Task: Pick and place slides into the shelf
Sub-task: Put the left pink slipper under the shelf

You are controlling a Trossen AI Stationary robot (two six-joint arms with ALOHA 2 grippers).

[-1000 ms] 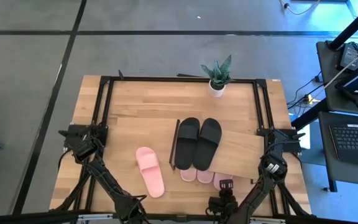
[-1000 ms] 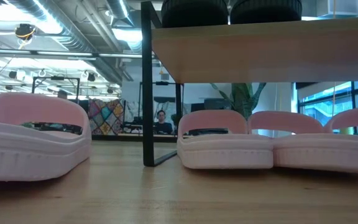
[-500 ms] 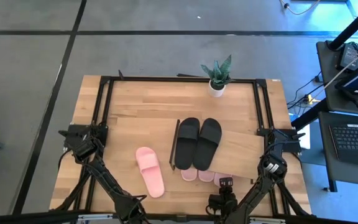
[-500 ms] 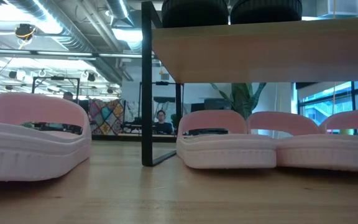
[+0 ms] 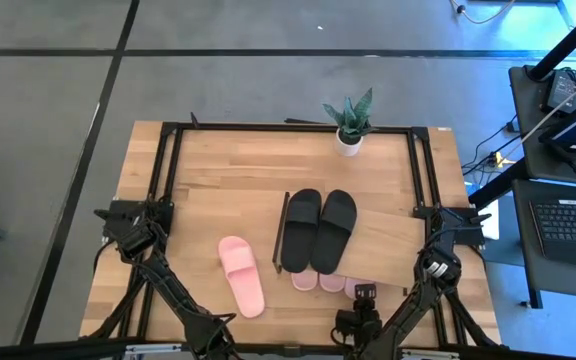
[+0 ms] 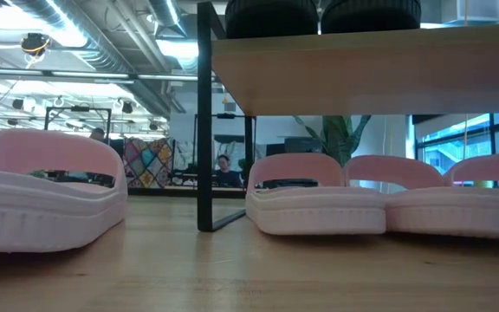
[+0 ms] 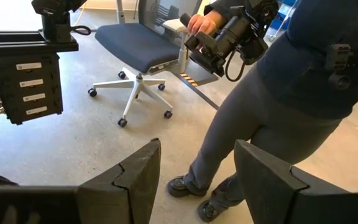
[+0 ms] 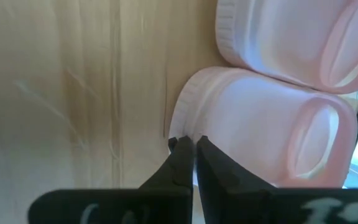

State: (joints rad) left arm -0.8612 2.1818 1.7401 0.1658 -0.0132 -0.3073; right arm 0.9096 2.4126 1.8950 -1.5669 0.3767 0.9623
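Right gripper (image 8: 189, 144) pinched at pink slide (image 8: 260, 137) edge

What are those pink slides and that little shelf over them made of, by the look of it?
The pink slides look like moulded foam or soft rubber: one matte piece, thick soles, ribbed edges, no seams. The shelf seems to be a light wood board, smooth with faint grain, though it may be veneer or laminate. Its thin dark leg looks like painted metal.
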